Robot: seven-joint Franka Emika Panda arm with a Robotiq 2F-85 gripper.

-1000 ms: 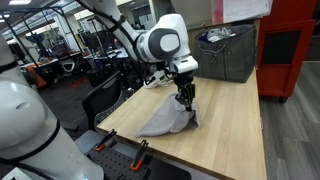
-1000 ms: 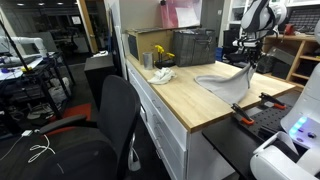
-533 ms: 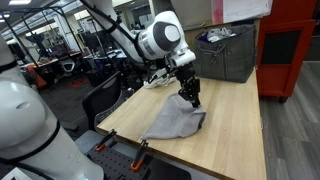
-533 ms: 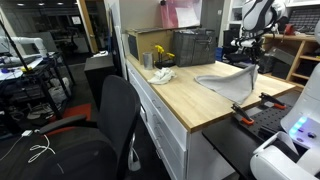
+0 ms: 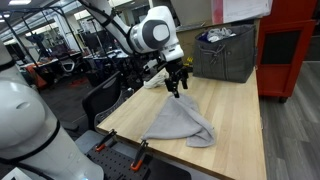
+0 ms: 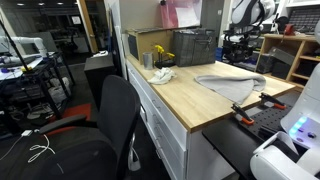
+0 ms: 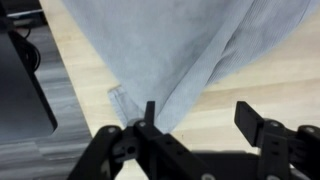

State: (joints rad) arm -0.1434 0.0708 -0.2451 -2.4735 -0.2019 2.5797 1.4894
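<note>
1. Wrist view: the gripper (image 7: 200, 115) stands with its jaws wide apart and nothing between them. The gray cloth (image 7: 170, 40) fills the picture from 10 to 2 o'clock. A raised fold in it runs from 1 o'clock down to 7 o'clock and ends just beside one finger (image 7: 148, 130). By my judgement, a sideways move of the arm could hook that fold and drag the cloth along.
2. In an exterior view the gripper (image 5: 176, 88) hangs above the cloth (image 5: 182, 125), apart from it and holding nothing. The cloth lies rumpled on the wooden table (image 5: 240, 110). Its long axis runs about 9 to 3 o'clock, and a narrower tip points to 12 under the gripper.
3. In an exterior view the gripper (image 6: 242, 42) is small and far off, so its jaws probably cannot be read here. The cloth (image 6: 232, 82) again lies long from 9 to 3 o'clock, with one corner reaching toward 5, near the edge of the table (image 6: 185, 105). A nudge there could slide it over.
</note>
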